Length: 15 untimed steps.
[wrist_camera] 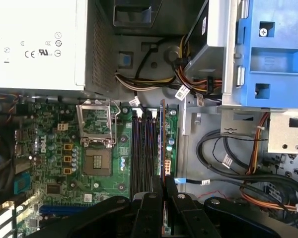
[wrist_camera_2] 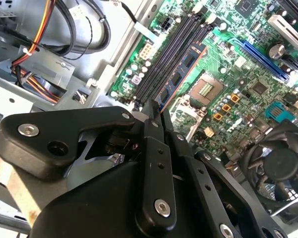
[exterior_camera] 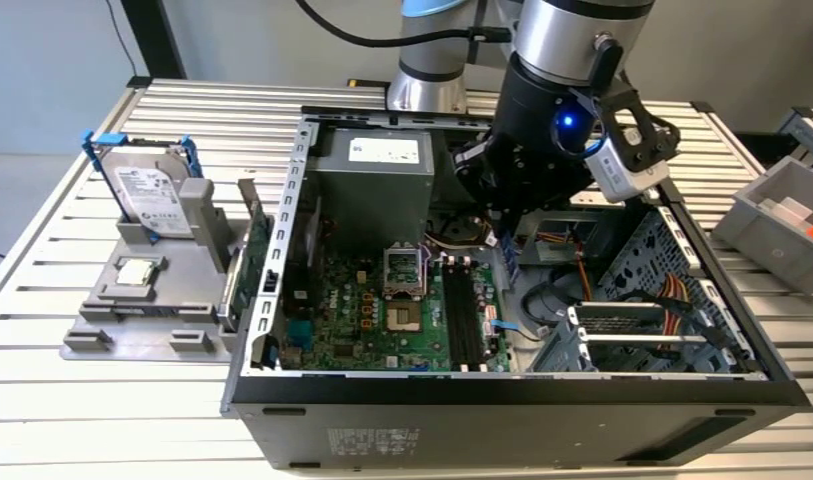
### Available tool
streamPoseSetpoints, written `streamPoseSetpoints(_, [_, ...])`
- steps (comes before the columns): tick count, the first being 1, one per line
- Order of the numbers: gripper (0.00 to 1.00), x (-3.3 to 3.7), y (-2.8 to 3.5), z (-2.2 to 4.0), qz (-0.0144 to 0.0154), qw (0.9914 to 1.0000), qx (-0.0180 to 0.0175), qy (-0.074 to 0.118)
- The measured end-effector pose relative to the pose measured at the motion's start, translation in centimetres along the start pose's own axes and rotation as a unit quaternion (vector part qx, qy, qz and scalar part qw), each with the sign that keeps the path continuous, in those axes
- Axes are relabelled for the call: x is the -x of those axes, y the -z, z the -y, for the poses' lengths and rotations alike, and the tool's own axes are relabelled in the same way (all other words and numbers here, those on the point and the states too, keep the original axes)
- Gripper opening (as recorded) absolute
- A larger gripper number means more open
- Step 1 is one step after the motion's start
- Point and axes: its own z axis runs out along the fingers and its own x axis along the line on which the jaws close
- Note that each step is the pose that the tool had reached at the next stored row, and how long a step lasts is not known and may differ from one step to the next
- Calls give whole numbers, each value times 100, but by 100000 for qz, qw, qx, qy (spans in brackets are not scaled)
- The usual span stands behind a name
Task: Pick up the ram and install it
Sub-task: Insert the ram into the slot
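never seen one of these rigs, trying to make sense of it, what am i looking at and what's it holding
It is a robot arm with a gripper reaching into an open computer case on a slatted table. The exterior view looks from off the arm; both wrist views ride on it, looking down at the green motherboard. The fingers are shut on the ram, a thin memory stick held edge-down over the black slots. Beside the case, on the exterior view's left, a grey stand holds a hard drive.

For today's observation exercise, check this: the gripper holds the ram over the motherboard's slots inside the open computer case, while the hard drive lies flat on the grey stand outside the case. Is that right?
Not quite. In the exterior view the hard drive stands upright on the grey stand, not flat. The rest holds: in the second wrist view the gripper holds the ram over the motherboard's slots inside the case.
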Motion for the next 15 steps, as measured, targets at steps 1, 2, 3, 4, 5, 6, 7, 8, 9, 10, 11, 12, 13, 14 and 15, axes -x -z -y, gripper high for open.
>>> streamPoseSetpoints(1, [0, 0, -3, -2, 0, 100000, -3, 1])
streamPoseSetpoints(2, [0, 0, -8, -4, 3, 100000, -1, 0])
streamPoseSetpoints(3, [0, 0, -12, -6, 6, 100000, 3, -1])
streamPoseSetpoints(4, [0, 0, -15, -8, 7, 100000, -1, 1])
streamPoseSetpoints(5, [0, 0, -19, -10, 10, 100000, -1, 1])
streamPoseSetpoints(6, [0, 0, -23, -12, 13, 100000, -2, 0])
streamPoseSetpoints(7, [0, 0, -27, -14, 14, 100000, -2, -1])
streamPoseSetpoints(8, [0, 0, -31, -16, 17, 100000, 0, 0])
streamPoseSetpoints(9, [0, 0, -35, -18, 17, 100000, -2, -1])
streamPoseSetpoints(10, [0, 0, -38, -19, 15, 100000, -5, 2])
streamPoseSetpoints(11, [0, 0, -41, -20, 14, 100000, -9, 0])
streamPoseSetpoints(12, [0, 0, -45, -22, 16, 100000, -7, 0])
streamPoseSetpoints(13, [0, 0, -48, -23, 15, 100000, -11, 0])
streamPoseSetpoints(14, [0, 0, -52, -24, 15, 100000, -8, 1])
streamPoseSetpoints(15, [0, 0, -53, -24, 15, 100000, -6, 1])
